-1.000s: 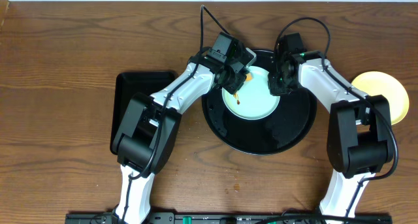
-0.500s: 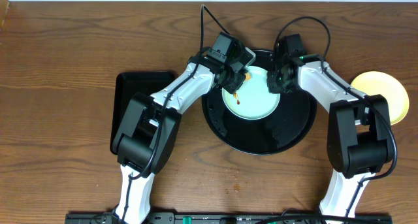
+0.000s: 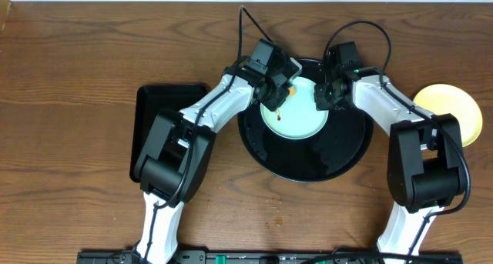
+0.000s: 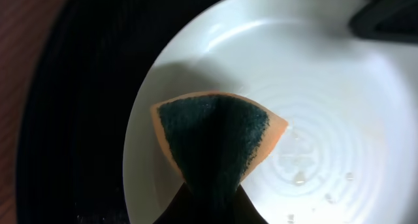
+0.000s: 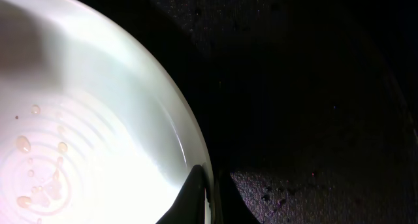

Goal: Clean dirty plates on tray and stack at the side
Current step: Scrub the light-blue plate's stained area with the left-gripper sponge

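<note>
Left fingers closed on sponge just inside plate edge; right fingers pinched on its rim, bare tray beyond.

Your two arms match. The left arm and the right arm each have glossy white link shells joined by bulky black joint housings, and the largest black blocks sit nearest the base. The left end effector and right end effector are black too. A thin black cable loops above your left wrist. A longer black cable arcs over the right, where a small green light glows.
</note>
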